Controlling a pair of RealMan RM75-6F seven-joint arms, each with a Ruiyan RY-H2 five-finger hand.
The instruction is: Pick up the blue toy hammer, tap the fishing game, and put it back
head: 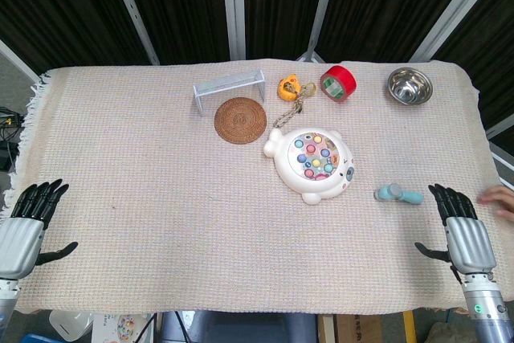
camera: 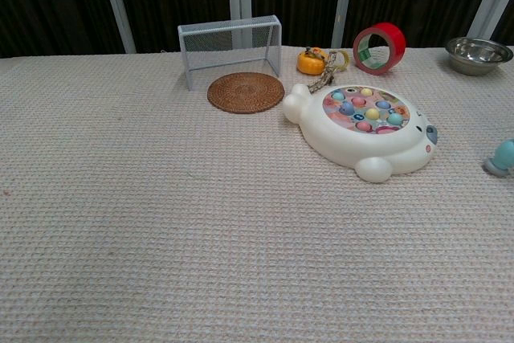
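Observation:
The blue toy hammer (head: 398, 193) lies flat on the cloth, right of the fishing game; only its head (camera: 502, 157) shows at the right edge of the chest view. The fishing game (head: 312, 164) (camera: 365, 126), a white seal-shaped toy with coloured fish, sits near the table's middle. My right hand (head: 462, 229) hovers open above the cloth just right of and below the hammer, fingers spread, not touching it. At the near left edge my left hand (head: 28, 222) hovers open and holds nothing. Neither hand shows in the chest view.
At the back stand a small metal goal (head: 230, 89), a round woven coaster (head: 240, 120), an orange keychain toy (head: 291, 87), a red tape roll (head: 338, 83) and a steel bowl (head: 410, 86). A person's fingers (head: 501, 198) show at the right edge.

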